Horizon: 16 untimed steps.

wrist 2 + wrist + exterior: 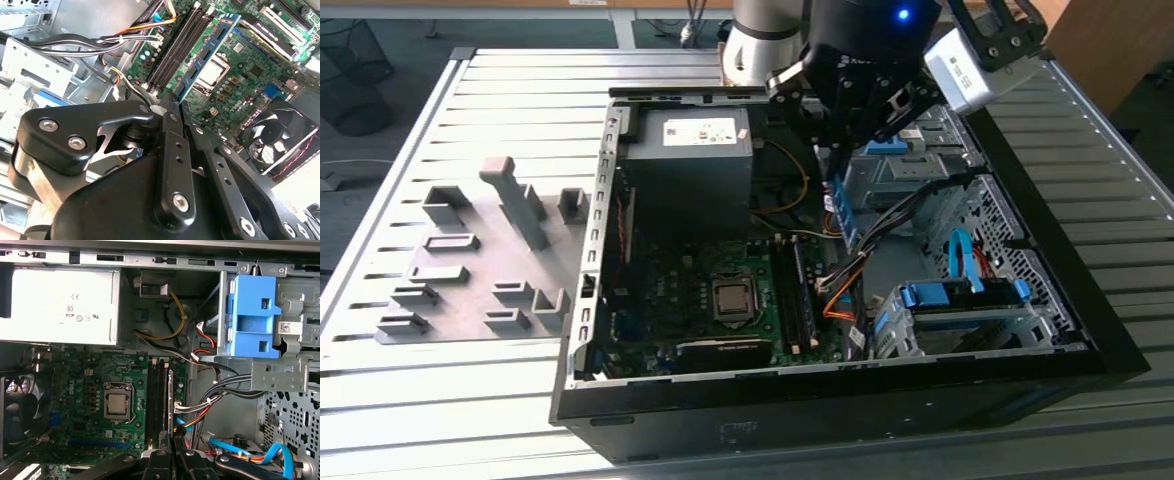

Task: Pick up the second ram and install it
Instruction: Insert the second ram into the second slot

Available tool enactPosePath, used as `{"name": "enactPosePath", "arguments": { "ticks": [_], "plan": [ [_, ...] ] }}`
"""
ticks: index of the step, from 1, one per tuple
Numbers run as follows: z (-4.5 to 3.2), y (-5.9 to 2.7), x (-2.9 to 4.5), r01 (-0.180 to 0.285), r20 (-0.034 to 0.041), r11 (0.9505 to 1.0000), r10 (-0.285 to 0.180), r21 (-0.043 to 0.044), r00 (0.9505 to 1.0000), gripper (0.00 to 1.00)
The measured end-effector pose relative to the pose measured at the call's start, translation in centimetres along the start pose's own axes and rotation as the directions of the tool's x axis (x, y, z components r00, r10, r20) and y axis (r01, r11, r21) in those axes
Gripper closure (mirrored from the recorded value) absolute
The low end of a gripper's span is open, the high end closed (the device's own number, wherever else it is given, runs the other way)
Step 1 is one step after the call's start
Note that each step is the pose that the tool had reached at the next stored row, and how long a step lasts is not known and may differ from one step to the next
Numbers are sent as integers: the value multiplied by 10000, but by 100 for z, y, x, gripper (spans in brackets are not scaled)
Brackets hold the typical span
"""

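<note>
My gripper (835, 162) hangs over the open computer case (854, 400), shut on the second ram (845, 212). This is a blue-green stick held on edge and pointing down into the case. In the second wrist view the second ram (206, 54) runs out from between the shut fingers (170, 130), its dark chips showing, above the motherboard (240, 75) beside the black memory slots (180, 47). In the first wrist view the second ram (171, 400) appears edge-on, just beside the memory slots (157, 395) and above them. No stick sits in the slots.
A grey power supply (687, 165) fills the case's far corner. Drive bays with blue clips (961, 298) and bundled cables (847, 290) lie to the exterior view's right of the slots. The processor socket (731, 298) and a fan (277, 137) are nearby. A grey fixture plate (480, 260) rests on the table.
</note>
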<state>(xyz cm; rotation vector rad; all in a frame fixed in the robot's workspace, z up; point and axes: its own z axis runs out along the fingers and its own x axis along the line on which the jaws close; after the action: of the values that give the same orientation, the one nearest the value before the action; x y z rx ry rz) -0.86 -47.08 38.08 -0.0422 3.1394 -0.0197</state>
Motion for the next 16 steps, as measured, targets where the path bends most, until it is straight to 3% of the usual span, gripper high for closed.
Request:
{"name": "enactPosePath", "arguments": {
  "ticks": [11, 16],
  "plan": [
    [119, -27, 28, 123, -5, 9999, -123, -2, 9999, 86],
    [139, -28, 28, 127, -5, 9999, -127, -4, 9999, 86]
  ]
}}
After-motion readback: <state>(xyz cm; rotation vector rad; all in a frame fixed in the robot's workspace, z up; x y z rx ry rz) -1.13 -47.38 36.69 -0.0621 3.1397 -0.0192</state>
